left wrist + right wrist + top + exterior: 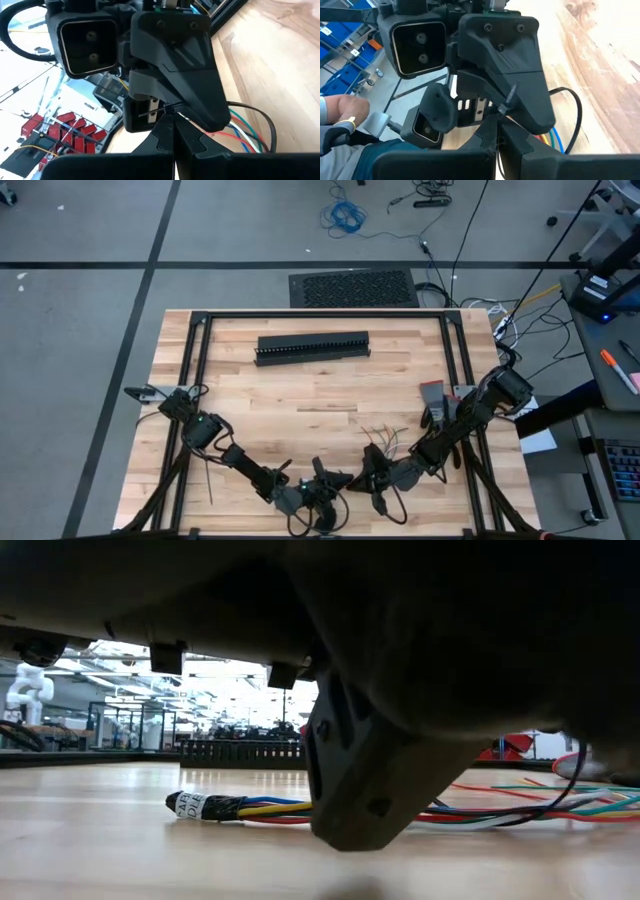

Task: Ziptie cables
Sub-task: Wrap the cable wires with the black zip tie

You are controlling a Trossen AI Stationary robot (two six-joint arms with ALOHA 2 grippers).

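High view: both arms converge at the table's (250, 395) six o'clock edge. The left gripper (325, 498) and right gripper (372, 480) sit nearly tip to tip, each pressed together. The cables (385, 436) lie just beyond the right gripper, loose ends fanning toward twelve o'clock. A black slotted duct (312, 347) rests well apart, toward twelve.

Low view: the bundle's long axis runs across the table, three to nine o'clock, its taped, labelled end (203, 805) pointing to nine.

Left wrist view: the left fingers are pinched on a thin dark ziptie (162, 111), facing the right gripper.

Right wrist view: the right fingers pinch the same strip (506, 106).

Assessment: tightening appears in hand. The pull should stay straight along the strip, with both grips firm and the wires gathered, to avoid slipping.
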